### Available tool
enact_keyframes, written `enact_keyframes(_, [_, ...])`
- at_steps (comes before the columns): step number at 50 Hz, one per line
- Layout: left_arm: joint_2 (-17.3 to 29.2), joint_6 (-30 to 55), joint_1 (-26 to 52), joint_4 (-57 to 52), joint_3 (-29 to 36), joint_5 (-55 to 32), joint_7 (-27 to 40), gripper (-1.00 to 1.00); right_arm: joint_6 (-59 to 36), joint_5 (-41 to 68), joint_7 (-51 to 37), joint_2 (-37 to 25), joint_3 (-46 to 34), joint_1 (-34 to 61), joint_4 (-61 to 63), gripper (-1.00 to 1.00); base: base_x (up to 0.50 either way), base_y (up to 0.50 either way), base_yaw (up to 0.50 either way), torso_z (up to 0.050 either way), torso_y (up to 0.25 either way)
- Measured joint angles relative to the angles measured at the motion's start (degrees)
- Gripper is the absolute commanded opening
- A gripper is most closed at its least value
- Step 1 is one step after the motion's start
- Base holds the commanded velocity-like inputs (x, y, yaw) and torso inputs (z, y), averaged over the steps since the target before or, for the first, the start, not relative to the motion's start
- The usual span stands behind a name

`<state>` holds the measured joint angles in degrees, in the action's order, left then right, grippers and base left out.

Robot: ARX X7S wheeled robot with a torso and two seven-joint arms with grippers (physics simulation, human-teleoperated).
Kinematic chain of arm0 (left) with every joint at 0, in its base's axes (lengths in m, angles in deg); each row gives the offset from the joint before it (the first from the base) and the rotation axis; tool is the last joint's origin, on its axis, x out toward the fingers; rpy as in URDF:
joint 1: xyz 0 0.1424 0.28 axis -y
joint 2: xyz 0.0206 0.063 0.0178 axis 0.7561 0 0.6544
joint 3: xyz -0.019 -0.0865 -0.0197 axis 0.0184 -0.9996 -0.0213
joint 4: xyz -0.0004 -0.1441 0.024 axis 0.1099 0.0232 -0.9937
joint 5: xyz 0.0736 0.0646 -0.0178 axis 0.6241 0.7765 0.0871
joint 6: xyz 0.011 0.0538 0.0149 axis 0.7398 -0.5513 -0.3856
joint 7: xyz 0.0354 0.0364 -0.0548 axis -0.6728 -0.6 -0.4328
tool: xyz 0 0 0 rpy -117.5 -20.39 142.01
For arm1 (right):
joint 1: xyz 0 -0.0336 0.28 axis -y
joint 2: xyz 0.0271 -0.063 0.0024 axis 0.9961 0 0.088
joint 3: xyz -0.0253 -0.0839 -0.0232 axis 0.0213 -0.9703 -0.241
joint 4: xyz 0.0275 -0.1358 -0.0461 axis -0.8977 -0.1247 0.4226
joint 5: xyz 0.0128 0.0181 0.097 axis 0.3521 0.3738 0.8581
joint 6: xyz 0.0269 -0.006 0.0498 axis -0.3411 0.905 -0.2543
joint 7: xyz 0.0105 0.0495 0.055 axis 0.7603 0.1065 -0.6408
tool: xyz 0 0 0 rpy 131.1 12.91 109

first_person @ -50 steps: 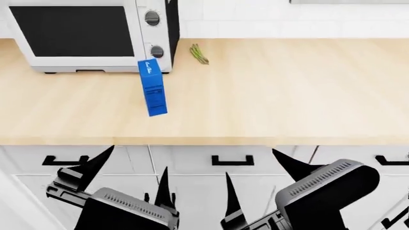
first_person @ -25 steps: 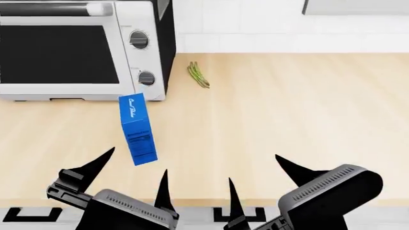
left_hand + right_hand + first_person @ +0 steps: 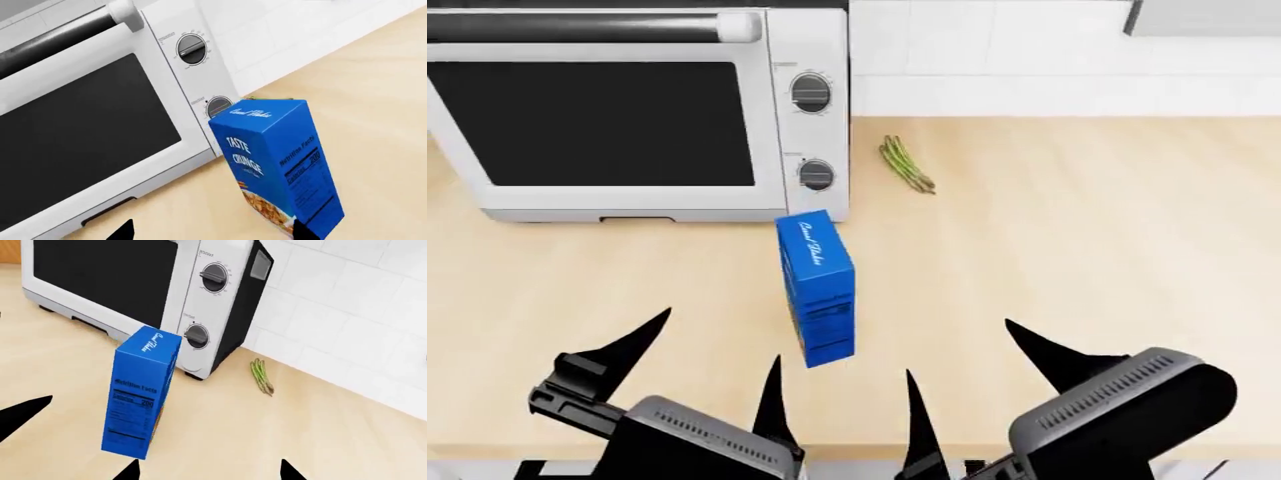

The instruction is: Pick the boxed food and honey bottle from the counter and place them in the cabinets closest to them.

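Head view shows one boxed food, one toaster oven with two knobs, one bunch of asparagus and two grippers over a single counter. The blue box stands upright on the counter just in front of the oven's right corner, ahead of and between the left gripper and right gripper. Both grippers have their fingers spread wide, holding nothing.

Compared with half a second ago, the view has shifted: the oven, box and asparagus sit further right in the frame, and the cabinet handles have nearly dropped out of sight at the bottom edge.

Script lettering runs along the box top; in the left wrist view one face reads "TASTE CRUNGE" above golden flakes, with a "Nutrition Facts" panel on the neighbouring side.
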<state>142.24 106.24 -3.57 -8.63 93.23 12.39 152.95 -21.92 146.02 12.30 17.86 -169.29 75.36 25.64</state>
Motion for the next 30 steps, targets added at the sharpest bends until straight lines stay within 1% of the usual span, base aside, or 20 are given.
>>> enact_keyframes(8, [0.06, -0.31, 0.3, 0.15, 0.62, 0.04, 0.11, 1.0, 1.62, -0.88, -1.18, 0.65, -3.79, 2.39, -0.08, 1.0, 0.0, 0.5, 0.0, 0.0, 0.0])
enact_keyframes(17, [-0.01, -0.35, 0.82, 0.23, 1.2, -0.17, 0.36, 1.0, 2.98, -1.58, -1.67, 0.89, -6.31, 3.75, -0.32, 1.0, 0.0, 0.5, 0.0, 0.0, 0.0])
enact_keyframes(30, [0.32, -0.92, 1.11, 0.55, 1.85, -0.2, 0.5, 1.0, 5.28, -1.79, -1.1, 0.06, -7.6, 4.84, -1.14, 1.0, 0.0, 0.0, 0.0, 0.0, 0.0])
